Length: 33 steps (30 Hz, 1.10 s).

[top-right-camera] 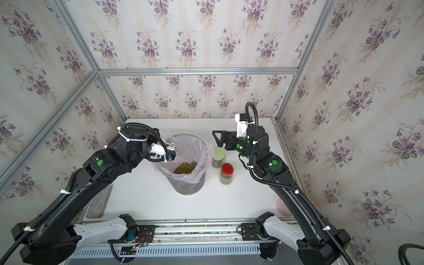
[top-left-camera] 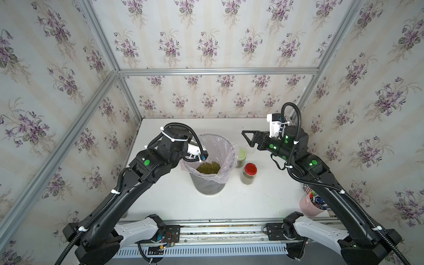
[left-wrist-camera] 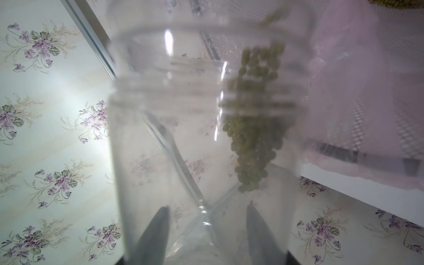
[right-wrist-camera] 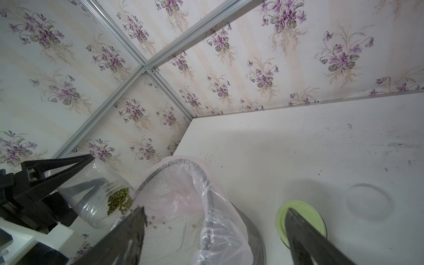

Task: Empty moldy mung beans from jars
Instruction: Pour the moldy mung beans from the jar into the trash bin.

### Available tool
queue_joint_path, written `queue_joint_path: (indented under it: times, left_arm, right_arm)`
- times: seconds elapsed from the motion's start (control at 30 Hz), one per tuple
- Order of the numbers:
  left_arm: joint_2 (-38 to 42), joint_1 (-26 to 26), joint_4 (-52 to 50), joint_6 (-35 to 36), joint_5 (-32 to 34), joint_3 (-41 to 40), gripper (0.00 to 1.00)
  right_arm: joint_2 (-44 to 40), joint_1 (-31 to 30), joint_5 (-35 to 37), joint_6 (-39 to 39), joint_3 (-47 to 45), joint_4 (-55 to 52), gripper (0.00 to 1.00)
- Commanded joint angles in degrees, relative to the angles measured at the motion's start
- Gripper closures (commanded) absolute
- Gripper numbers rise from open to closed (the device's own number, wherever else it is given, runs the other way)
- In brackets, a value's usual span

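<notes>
Jars: three – open jar [right-wrist-camera: 91, 206], green-lid jar [top-left-camera: 241, 157], red-lid jar [top-left-camera: 248, 176].
Bin [top-left-camera: 210, 185]: one.
Bean heaps: two – bin heap [top-left-camera: 208, 168], jar cluster [left-wrist-camera: 254, 128].
Loose lid [right-wrist-camera: 368, 202]: probably one, faint.
Pink cup [top-left-camera: 308, 206]: one.
Hands: two – left hand [left-wrist-camera: 207, 206], right hand [right-wrist-camera: 215, 211].

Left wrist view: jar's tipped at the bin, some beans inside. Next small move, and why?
Probably tilt the clear jar a little steeper over the lined bin. The left gripper is shut on it, yet a clump of mung beans sits inside near the threaded neck.
</notes>
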<state>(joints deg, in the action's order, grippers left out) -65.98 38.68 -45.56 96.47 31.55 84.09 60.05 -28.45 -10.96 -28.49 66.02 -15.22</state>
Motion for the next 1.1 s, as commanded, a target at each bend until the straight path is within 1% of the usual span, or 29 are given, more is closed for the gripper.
queue_joint_path:
  times: [0.0, 0.2, 0.27, 0.4, 0.47, 0.57, 0.6, 0.7, 0.77, 0.83, 0.87, 0.93, 0.97, 1.0, 1.03, 1.07]
  left_arm:
    - [-0.03, 0.34, 1.26, 4.75, 1.04, 0.04, 0.9]
    - [-0.28, 1.11, 1.31, 5.56, 1.96, -0.31, 0.9]
    - [-0.8, 1.81, 1.98, 6.42, 3.91, -1.07, 0.91]
    - [-1.72, 3.28, 2.28, 7.35, 5.51, -1.36, 0.91]
    - [-2.26, 4.88, 2.5, 8.35, 7.08, -0.92, 0.91]
    - [-2.67, 8.36, 3.21, 10.03, 11.42, -0.48, 0.92]
    - [-2.59, 8.77, 3.28, 10.14, 11.69, -0.36, 0.92]
    - [-3.05, 6.84, 3.29, 9.43, 9.39, 0.04, 0.91]
    - [-3.38, 7.33, 3.71, 10.54, 11.49, -0.76, 0.91]
    - [-3.27, 7.6, 3.6, 9.81, 10.81, -0.8, 0.9]
    - [-3.26, 7.6, 3.62, 10.28, 11.35, -1.15, 0.9]
    - [-3.37, 9.47, 3.81, 11.38, 15.61, -1.17, 0.91]
    - [-3.17, 9.85, 3.66, 10.52, 14.59, -0.42, 0.9]
    - [-2.72, 8.29, 3.49, 9.79, 10.83, -0.17, 0.88]
    - [-2.66, 6.67, 3.51, 10.34, 8.67, -0.58, 0.87]
    - [-3.27, 6.14, 3.83, 11.99, 11.2, -1.49, 0.89]
  right_arm:
    - [-0.17, 0.06, 0.06, -0.42, 0.24, 1.29, 0.08]
    - [0.44, 0.06, 0.73, 0.12, 2.85, -1.44, 0.08]
    - [0.95, 0.06, 1.19, 0.2, 3.66, -2.8, 0.08]
    - [1.44, 0.06, 0.94, -0.02, 3.52, -3.23, 0.08]
    - [1.4, 0.06, 0.85, -0.22, 3.16, -3.08, 0.08]
    - [1.19, 0.06, 0.85, -0.38, 2.54, -2.59, 0.08]
    - [1.17, 0.06, 0.96, -0.41, 2.5, -2.53, 0.08]
    - [1.04, 0.06, 0.58, -0.5, 2.32, -2.03, 0.08]
    - [1.12, 0.06, 0.25, -0.49, 2.47, -1.97, 0.08]
    - [1.09, 0.06, 0.41, -0.29, 2.69, -2.16, 0.08]
    - [0.99, 0.06, 0.39, -0.28, 2.61, -2.1, 0.08]
    - [0.77, 0.06, 0.36, -0.2, 2.54, -2.17, 0.08]
    - [0.76, 0.06, 0.43, -0.18, 2.54, -2.31, 0.08]
    - [0.75, 0.06, 0.59, -0.15, 2.49, -2.28, 0.08]
    - [0.73, 0.06, 0.47, -0.08, 2.42, -2.12, 0.08]
    - [0.77, 0.06, 0.18, -0.32, 2.28, -1.77, 0.08]
